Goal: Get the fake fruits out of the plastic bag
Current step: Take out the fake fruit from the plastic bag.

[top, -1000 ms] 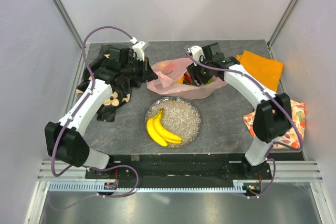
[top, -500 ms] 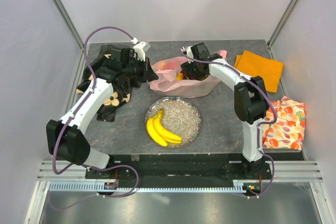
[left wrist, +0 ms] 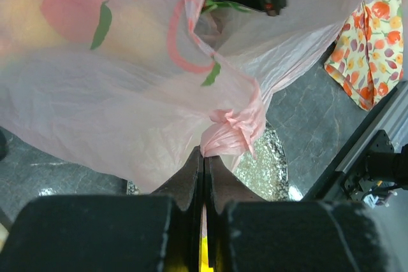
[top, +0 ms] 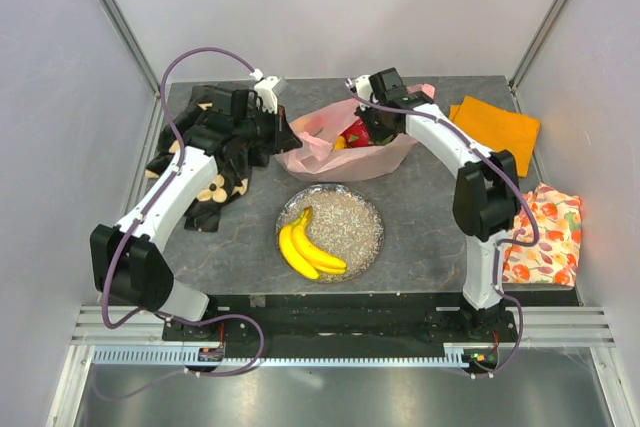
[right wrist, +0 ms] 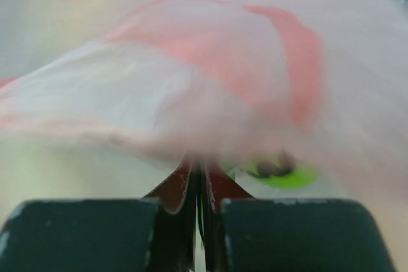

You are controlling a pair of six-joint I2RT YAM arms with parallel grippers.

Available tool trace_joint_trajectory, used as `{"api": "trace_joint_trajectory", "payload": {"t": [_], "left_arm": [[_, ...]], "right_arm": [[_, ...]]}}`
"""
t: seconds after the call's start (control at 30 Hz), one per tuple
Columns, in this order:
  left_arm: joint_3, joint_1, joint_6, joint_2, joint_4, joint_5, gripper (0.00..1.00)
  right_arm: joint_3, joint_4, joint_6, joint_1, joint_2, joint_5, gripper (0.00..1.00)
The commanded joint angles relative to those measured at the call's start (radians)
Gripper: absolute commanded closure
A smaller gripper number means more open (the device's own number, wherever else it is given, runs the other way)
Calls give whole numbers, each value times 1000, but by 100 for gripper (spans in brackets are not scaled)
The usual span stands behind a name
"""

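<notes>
The pink plastic bag (top: 345, 152) lies crumpled at the back of the table. My left gripper (top: 281, 133) is shut on a bunched handle of the bag (left wrist: 233, 125), its jaws pressed together around the film (left wrist: 205, 154). My right gripper (top: 366, 123) is at the bag's mouth, jaws shut, with pink film (right wrist: 210, 93) hanging loose in front of them. A red fruit (top: 356, 131) and a yellow-orange piece (top: 340, 144) show inside the bag. Something green (right wrist: 280, 174) lies just beyond the right fingertips. The banana bunch (top: 308, 247) rests on the glitter plate (top: 352, 222).
A dark flower-patterned cloth (top: 205, 172) lies under the left arm. An orange cloth (top: 497, 127) sits at the back right and a floral cloth (top: 545, 232) at the right edge. The plate stands just in front of the bag.
The right arm has swung in toward the bag's mouth and its jaws have gone from partly open to shut. The bag has shifted. The left gripper has held still.
</notes>
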Motion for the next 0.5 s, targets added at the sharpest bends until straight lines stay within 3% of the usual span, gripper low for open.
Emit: {"api": "trace_joint_trajectory", "payload": {"t": [0.0,0.13,0.3,0.47], "left_arm": [[74,0,-31,22,60,-27,98],[105,0,-34,46,60,-30,98],[131,0,-37,67,62,-32,98],[175,0,-37,82,63,-73,98]], "right_arm": [[21,-6,-18,2,-188,-144,94],[-10,-11,2,2,-281,-202,100],[-3,-15,-12,0,-358,-267,100],[4,-135,-111,0,-449,-301,100]]}}
